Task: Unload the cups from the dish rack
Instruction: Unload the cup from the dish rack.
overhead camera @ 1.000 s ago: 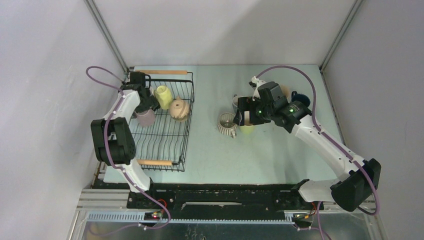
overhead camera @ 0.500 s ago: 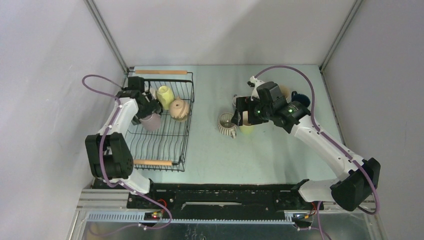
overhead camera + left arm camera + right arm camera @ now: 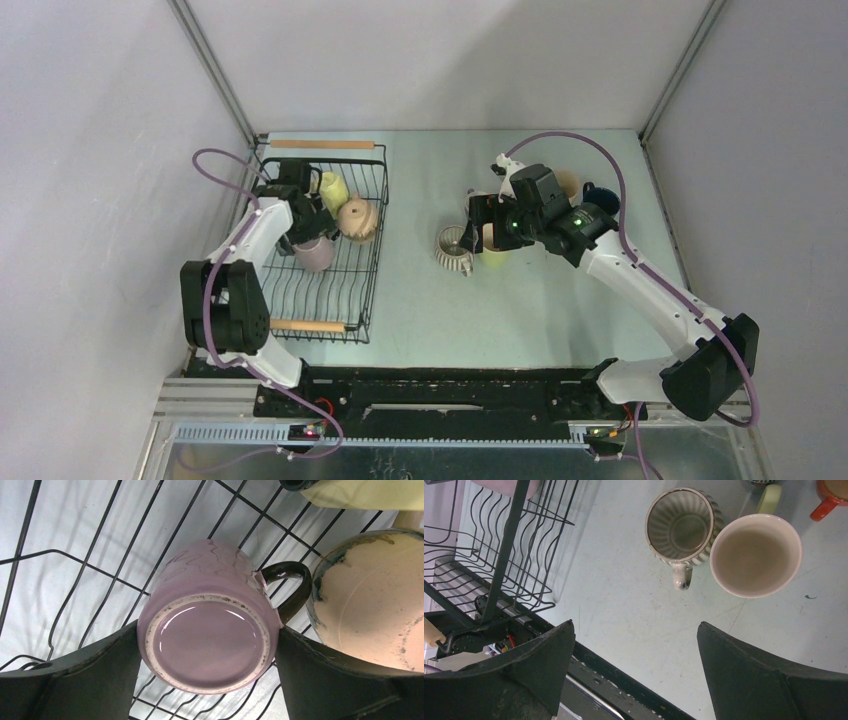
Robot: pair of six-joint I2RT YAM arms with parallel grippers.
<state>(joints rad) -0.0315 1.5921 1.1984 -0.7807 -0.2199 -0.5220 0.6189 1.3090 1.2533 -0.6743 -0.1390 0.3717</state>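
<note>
My left end effector (image 3: 207, 635) is open around a lilac mug (image 3: 210, 655), one finger on each side of its body and its base turned toward my wrist camera. The mug rests on the wires of the dish rack (image 3: 335, 290), inside the basket. To do this step well, I judge I should lift straight up until the mug clears the rim wires, then carry it right over to the counter (image 3: 624, 595), squeezing firmly because the glaze looks slippery.

The mug's dark handle (image 3: 292, 587) sits just beside the rim of a tan mug (image 3: 365, 600); I cannot tell whether they touch, so any sideways drift could knock it. A pale yellow-green mug (image 3: 330, 188) lies beyond the tan one in the rack.

My right end effector (image 3: 634, 630) is spread open and holds nothing. It hovers above a ribbed cream mug (image 3: 681, 525) and a pale yellow-green cup (image 3: 755, 555), which stand upright and close together, so I need a free spot away from them.
</note>
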